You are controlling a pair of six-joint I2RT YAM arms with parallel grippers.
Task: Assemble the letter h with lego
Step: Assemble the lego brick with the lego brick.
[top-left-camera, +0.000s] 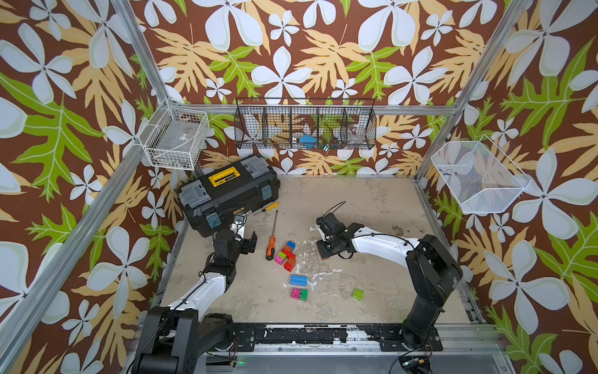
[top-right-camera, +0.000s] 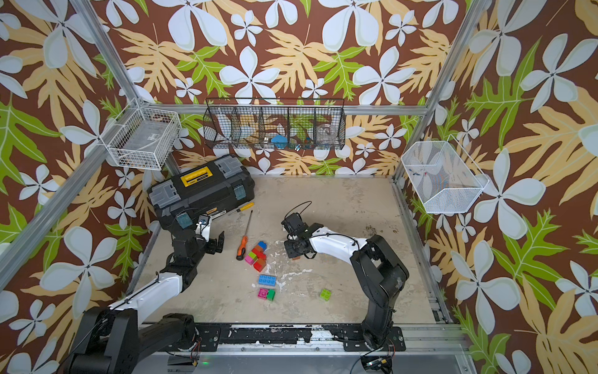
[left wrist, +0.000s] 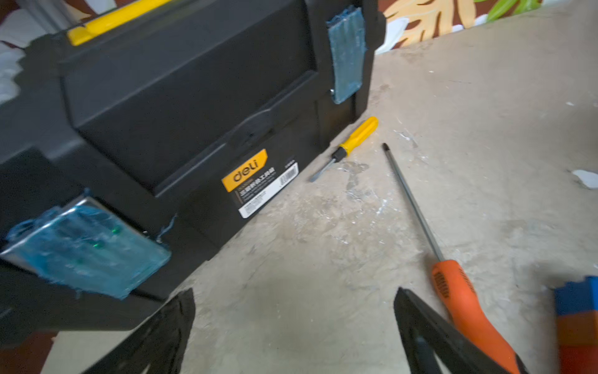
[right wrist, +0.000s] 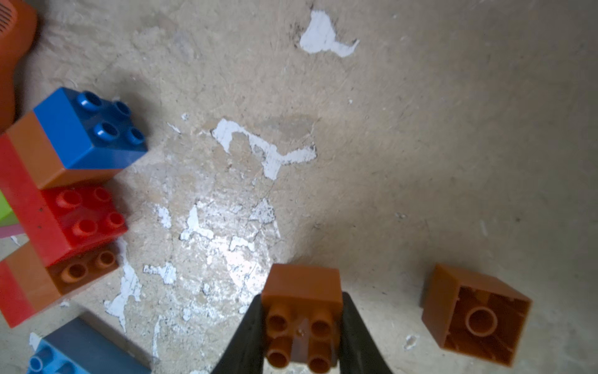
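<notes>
Fingers of the right tool are pressed against two opposite sides of an orange-brown brick, pinching it with its four studs turned toward the wrist camera. I cannot tell whether this brick rests on the tabletop or hangs just above it. Near it, apart from the tool, a second orange-brown brick lies tipped over with its hollow underside showing.

The left tool has its jaws spread wide and holds nothing. It hovers near the front of the black toolbox, and the orange-handled screwdriver lies just beside one of its fingers. A yellow-handled screwdriver lies close to the toolbox.

Between the two tools, in both top views, the unfinished letter h, a cluster of joined bricks, lies flat on the tabletop just beside the orange screwdriver handle. Its far end is blue, with orange-brown and red bricks after it and pink and lime green ones on the left arm's side.

Nearer the arm bases lies a long light-blue brick, then a pink-and-green pair touching each other. A lone lime-green brick sits well apart, toward the right arm's side.
</notes>
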